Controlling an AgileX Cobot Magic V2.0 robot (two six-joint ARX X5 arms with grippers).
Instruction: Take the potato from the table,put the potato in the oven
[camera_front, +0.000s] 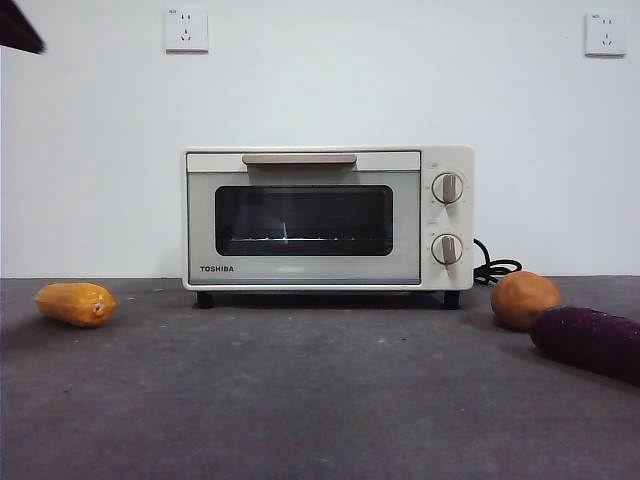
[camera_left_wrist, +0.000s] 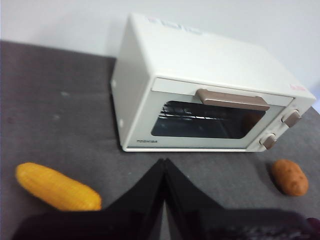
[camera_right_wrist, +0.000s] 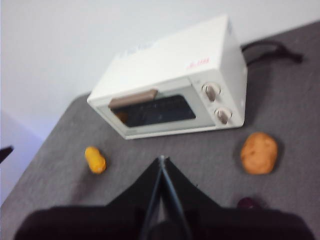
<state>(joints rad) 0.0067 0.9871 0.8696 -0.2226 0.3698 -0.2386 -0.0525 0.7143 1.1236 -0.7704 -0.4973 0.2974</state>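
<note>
One ridged yellow-orange corn-like vegetable lies at the far left on the flat dark grey table with its rough matte surface; in the middle, toward the far edge, stands one boxy cream-white Toshiba toaster oven, its dark glass door shut under a beige bar handle, a wire rack dimly visible inside and nothing seen on it; two round knobs sit on its right face and a black cord curls behind it; just right of the oven and nearer rests the single roundish, smooth orange-brown potato on the table, close beside one long dark purple vegetable at the right edge; the left gripper hangs above the table with its two black jaws pressed together on nothing; the right gripper hangs likewise, jaws closed and empty
</note>
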